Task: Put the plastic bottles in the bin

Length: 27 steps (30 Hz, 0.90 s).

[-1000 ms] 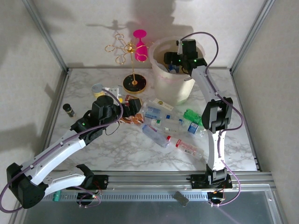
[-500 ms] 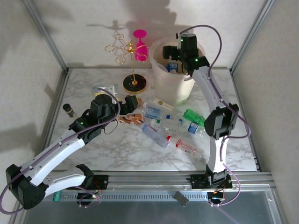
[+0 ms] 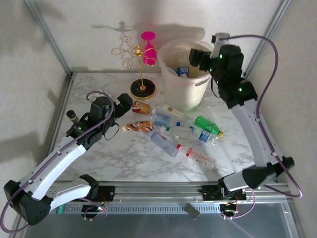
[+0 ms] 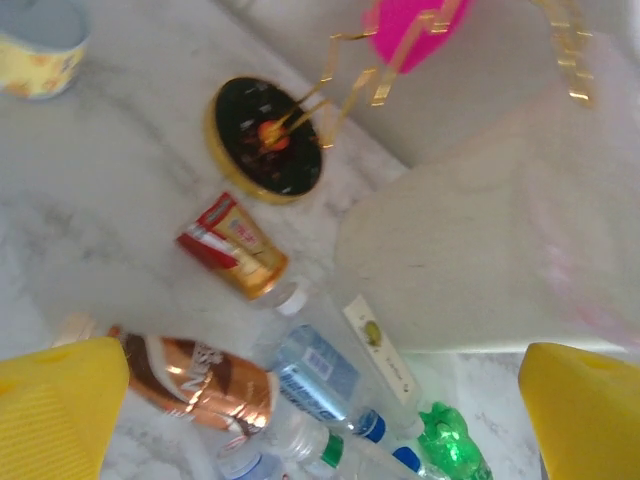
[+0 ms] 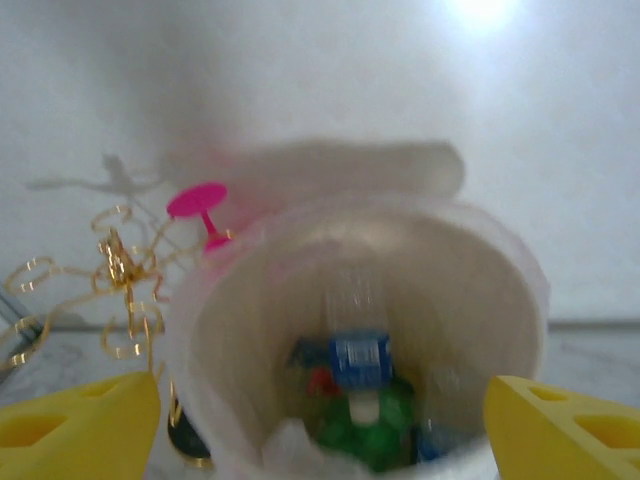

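Observation:
Several plastic bottles (image 3: 166,119) lie in a loose heap on the marble table in front of the bin (image 3: 174,94): a copper-labelled one (image 3: 137,127), a red-labelled one (image 3: 141,107), a green one (image 3: 207,124) and clear ones. My left gripper (image 3: 124,103) hovers open, left of the heap. Its wrist view looks down on the copper bottle (image 4: 195,380), a blue-labelled bottle (image 4: 320,378) and the bin's wall (image 4: 470,260). My right gripper (image 3: 198,57) hangs open above the bin's right rim. Inside the bin (image 5: 200,300) lie a blue-labelled bottle (image 5: 358,360) and a green one (image 5: 375,428).
A gold wire stand (image 3: 142,88) with a pink glass (image 3: 148,47) stands left of the bin. A tiny dark vial (image 3: 73,115) sits near the left wall. A short yellow cup (image 4: 40,50) stands far left. Metal frame posts border the table.
My right gripper has risen out of the bin and swung right, its arm stretched up. The left gripper has drawn back to the left, away from the heap, uncovering the copper bottle.

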Available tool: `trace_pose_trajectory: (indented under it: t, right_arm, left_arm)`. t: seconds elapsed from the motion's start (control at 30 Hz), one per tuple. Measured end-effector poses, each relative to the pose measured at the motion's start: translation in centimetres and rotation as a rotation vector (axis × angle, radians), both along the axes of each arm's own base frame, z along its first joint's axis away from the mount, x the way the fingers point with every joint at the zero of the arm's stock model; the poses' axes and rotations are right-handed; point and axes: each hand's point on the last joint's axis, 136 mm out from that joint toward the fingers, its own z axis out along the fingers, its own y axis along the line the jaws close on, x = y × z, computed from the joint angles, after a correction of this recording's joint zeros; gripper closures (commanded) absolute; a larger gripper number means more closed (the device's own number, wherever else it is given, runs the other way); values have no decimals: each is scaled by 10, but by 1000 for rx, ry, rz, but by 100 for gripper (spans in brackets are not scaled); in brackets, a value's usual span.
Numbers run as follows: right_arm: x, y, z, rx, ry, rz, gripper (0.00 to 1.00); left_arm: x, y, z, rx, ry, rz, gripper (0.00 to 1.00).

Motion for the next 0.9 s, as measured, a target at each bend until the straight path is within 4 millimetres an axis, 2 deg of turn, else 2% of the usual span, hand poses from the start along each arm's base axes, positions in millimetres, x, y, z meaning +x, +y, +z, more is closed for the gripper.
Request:
trace_pose_trajectory:
  t: [0.17, 0.23, 0.37, 0.5, 0.7, 0.9]
  right_arm:
    - [-50, -24, -58, 83, 109, -38, 22]
    - [-66, -28, -74, 117, 140, -37, 24]
    - [-88, -31, -95, 164, 183, -34, 24]
    - [-99, -39, -102, 184, 196, -52, 24]
    - [-112, -55, -88, 207, 141, -99, 24]
    - [-114, -63, -84, 202, 119, -133, 24]
  left_arm:
    - [-11, -4, -70, -107, 212, 21, 1]
    - [-15, -8, -86, -148, 269, 33, 0]
    - [-14, -15, -104, -239, 326, 84, 0]
    - [-6, -18, -118, -289, 365, 144, 1]
    - [4, -21, -150, -329, 441, 236, 5]
    - [12, -24, -204, -323, 560, 318, 13]
